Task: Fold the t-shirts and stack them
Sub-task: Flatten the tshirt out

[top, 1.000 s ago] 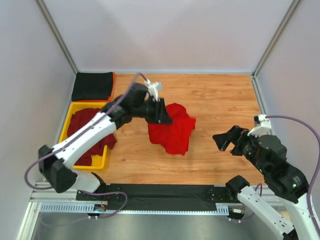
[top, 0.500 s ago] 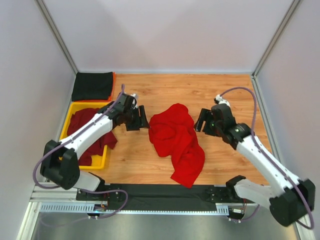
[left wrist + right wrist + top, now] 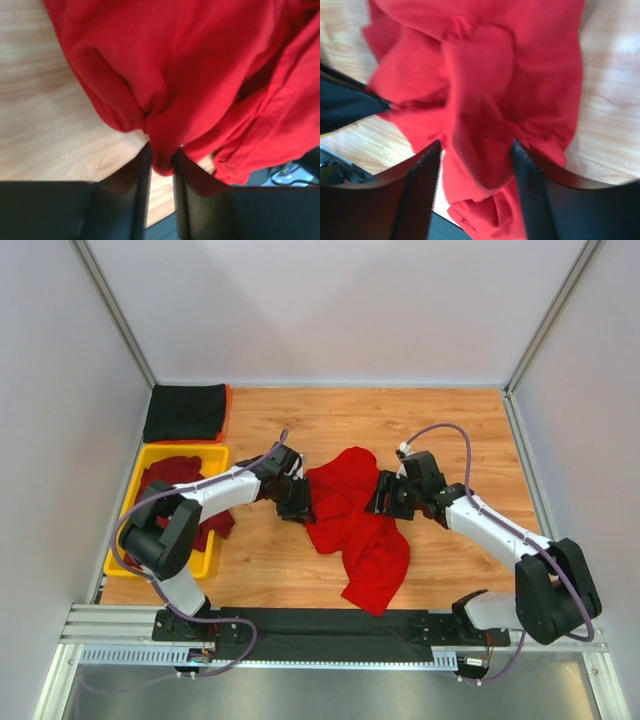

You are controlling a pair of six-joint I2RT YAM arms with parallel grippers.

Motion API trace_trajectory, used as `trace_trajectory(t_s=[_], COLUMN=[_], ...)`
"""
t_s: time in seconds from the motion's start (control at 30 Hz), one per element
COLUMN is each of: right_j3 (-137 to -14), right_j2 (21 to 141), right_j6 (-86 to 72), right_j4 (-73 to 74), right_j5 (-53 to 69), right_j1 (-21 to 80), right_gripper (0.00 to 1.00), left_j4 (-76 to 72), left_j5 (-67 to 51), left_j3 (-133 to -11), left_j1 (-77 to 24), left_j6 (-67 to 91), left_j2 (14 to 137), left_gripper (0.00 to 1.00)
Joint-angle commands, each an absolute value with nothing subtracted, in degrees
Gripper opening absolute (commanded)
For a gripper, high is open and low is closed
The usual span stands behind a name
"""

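Red t-shirt [image 3: 355, 525]: is lying crumpled at mid desk [image 3: 450, 430], its tail trailing toward the near edge, while maroon t-shirts [image 3: 165, 480] are sitting in the yellow tray [image 3: 185, 448] and a black t-shirt [image 3: 185, 412] is lying folded at the far left corner. Left claw [image 3: 161, 155] is pinching a narrow fold at the shirt's left edge, jaws nearly together on cloth; right claw [image 3: 475, 150] is standing apart, straddling a thick bunch on the right side. Risk: both seem to be taking bunched layers rather than one hem, so a lift may be raising a twisted wad, or the thin left pinch may be slipping free.
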State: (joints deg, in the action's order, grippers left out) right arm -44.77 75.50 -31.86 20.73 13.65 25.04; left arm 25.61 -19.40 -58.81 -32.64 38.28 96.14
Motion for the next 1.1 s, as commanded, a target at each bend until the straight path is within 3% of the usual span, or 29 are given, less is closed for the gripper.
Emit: trace_trajectory(t_s=[0.0, 0.03, 0.1, 0.13, 0.17, 0.37, 0.53, 0.7, 1.07], right_j3=[-44.6, -45.4, -49.5, -51.7, -54.1, -79.2, -90.3, -86.9, -71.4], right_j2=[76.3, 76.6, 77.5, 77.5, 77.5, 74.7, 71.2, 67.4, 63.5], right_j6=[-32.6, -32.3, -31.3, -30.9, -29.8, -26.2, -24.9, -24.9, -28.5], right_j4=[15.4, 16.4, 18.9, 23.1, 25.8, 50.1, 58.7, 60.3, 60.7], right_j5=[12.9, 12.0, 8.7, 7.0, 2.9, -20.0, -24.3, -27.9, -28.5], right_j1=[24.9, 24.8, 24.3, 24.2, 23.9, 23.4, 22.9, 22.1, 17.9], right_gripper=[0.57, 0.45, 0.29, 0.1, 0.0, 0.0, 0.0, 0.01, 0.0], left_j4=[23.0, 25.8, 30.2, 35.1, 37.5, 52.7, 56.7, 59.0, 43.0], left_j5=[-21.5, -21.1, -16.6, -14.5, -10.4, 7.1, 8.3, 6.8, -11.9], left_j3=[-62.2, -63.4, -67.9, -69.5, -71.2, -85.8, -91.2, -92.3, -68.7], left_j1=[-32.4, -32.4, -32.3, -32.2, -31.9, -30.8, -30.9, -30.9, -32.6], left_j6=[38.2, 37.7, 36.0, 34.5, 33.8, 31.1, 31.0, 30.9, 30.8], left_j2=[98.0, 98.2, 97.6, 97.1, 95.6, 82.7, 74.3, 71.3, 73.3], left_gripper=[0.25, 0.16, 0.0, 0.0, 0.0, 0.0, 0.0, 0.0, 0.0])
